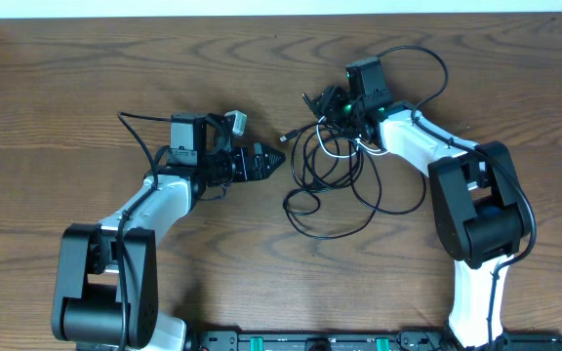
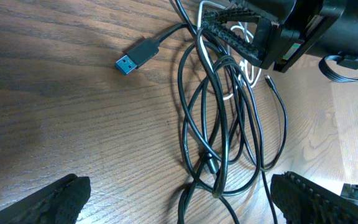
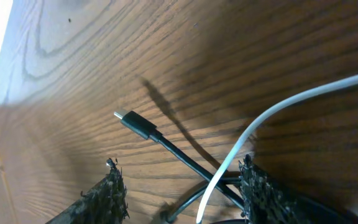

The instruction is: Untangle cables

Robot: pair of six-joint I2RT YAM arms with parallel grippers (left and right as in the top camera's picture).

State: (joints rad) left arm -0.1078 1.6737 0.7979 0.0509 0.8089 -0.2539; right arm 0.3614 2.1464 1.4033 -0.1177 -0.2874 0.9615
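The cables (image 1: 330,168) lie as a tangle of thin black loops with a white cord (image 1: 341,148) on the wooden table, right of centre. A blue-tipped USB plug (image 2: 132,59) sticks out at the tangle's left. My left gripper (image 1: 266,163) stands wide open just left of the tangle, and in the left wrist view the loops (image 2: 216,124) lie ahead of my left gripper (image 2: 179,200) between its fingers. My right gripper (image 1: 320,105) is down on the tangle's top edge. In its wrist view my right gripper (image 3: 182,190) is open, with a black cord and the white cord (image 3: 278,112) crossing close to its right finger (image 3: 260,193). A small black plug (image 3: 132,121) lies ahead.
A thicker black wire (image 1: 435,60) loops from the right arm behind the tangle. The table's far edge (image 1: 281,19) runs along the top. Both arm bases stand at the front edge, left (image 1: 100,292) and right (image 1: 481,283).
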